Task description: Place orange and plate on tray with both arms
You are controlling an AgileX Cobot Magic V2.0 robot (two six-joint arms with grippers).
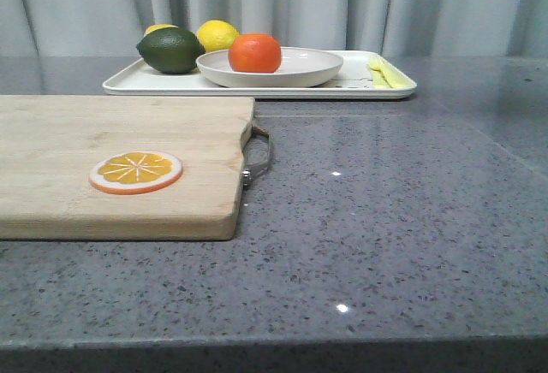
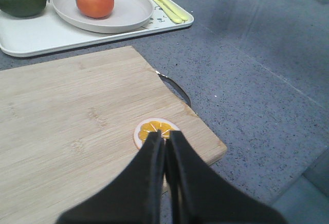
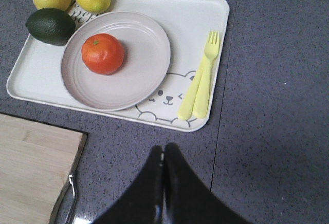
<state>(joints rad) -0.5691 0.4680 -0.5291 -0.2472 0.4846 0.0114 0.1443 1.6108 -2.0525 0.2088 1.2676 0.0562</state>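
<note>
Front view, tray: I see the tray [image 1: 128, 82] at the far side of the grey table [image 1: 394, 219], lying flat.
Front view, plate: the plate [image 1: 312, 69] rests on the tray, and the orange [image 1: 254, 53] sits in the plate, toward its left part.
Front view, other fruit: a dark green lime [image 1: 170, 50] and a yellow lemon [image 1: 217, 35] are on the tray, just left of the plate.
Front view, board: the wooden cutting board [image 1: 111, 133] is near me on the left, with an orange slice disc [image 1: 136, 172] on it.
Left wrist view, gripper: my left gripper [image 2: 165, 149] is clenched with nothing between the fingers; it hangs above the board edge, over the slice disc [image 2: 154, 130].
Left wrist view, task things: orange [image 2: 94, 0] in plate [image 2: 128, 11], both on tray [image 2: 46, 36].
Right wrist view, gripper: my right gripper [image 3: 163, 160] is also clenched and holds nothing, above bare table just beside the tray [image 3: 190, 13].
Right wrist view, tray content: orange [image 3: 103, 53] in plate [image 3: 144, 64], and yellow cutlery [image 3: 200, 88] beside the plate, next to the bear drawing [image 3: 167, 98].
</note>
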